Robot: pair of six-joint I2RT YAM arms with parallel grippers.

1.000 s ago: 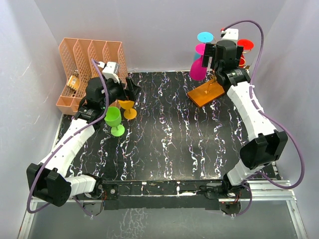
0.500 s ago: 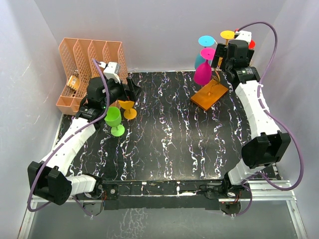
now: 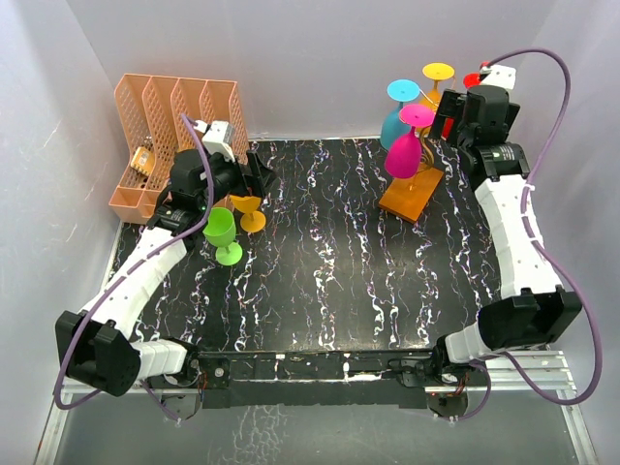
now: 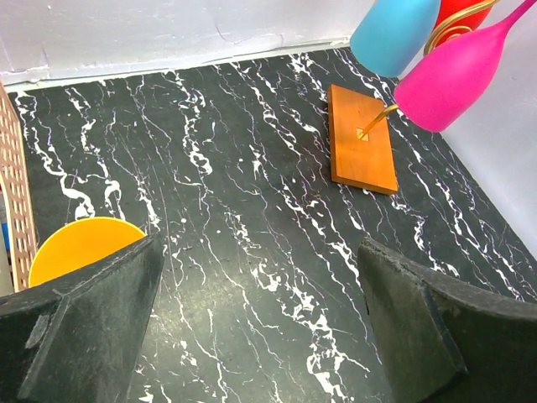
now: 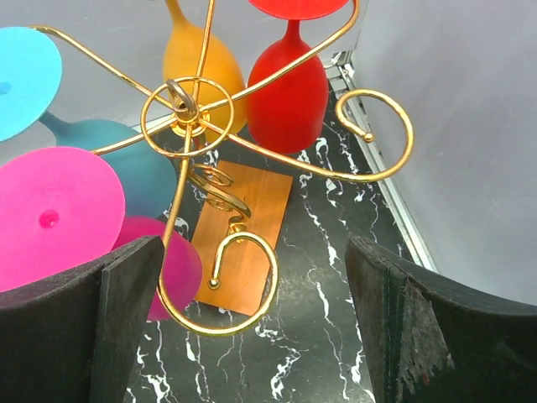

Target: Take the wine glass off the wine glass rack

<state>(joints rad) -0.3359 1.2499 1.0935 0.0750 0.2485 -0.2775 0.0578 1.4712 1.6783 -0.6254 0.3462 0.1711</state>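
The gold wire wine glass rack (image 5: 186, 105) stands on its orange-brown base (image 3: 412, 192) at the table's back right. Several wine glasses hang upside down from its curled arms: pink (image 3: 405, 155), teal (image 3: 392, 126), red (image 5: 289, 101) and yellow-orange (image 5: 193, 59). My right gripper (image 5: 252, 336) hovers open above and to the right of the rack, with an empty curled arm (image 5: 239, 285) between its fingers (image 5: 109, 327) and nothing held. At the back left, high over the table, my left gripper (image 4: 260, 311) is open and empty.
A green glass (image 3: 221, 232) and a yellow glass (image 3: 248, 208) stand on the table beside the left gripper. A peach file organizer (image 3: 170, 136) sits at the back left corner. Grey walls close in behind and on both sides.
The right gripper has moved right and slightly forward, off the top of the rack. The rack with its hanging glasses has turned and shifted slightly forward. The left arm has not moved.
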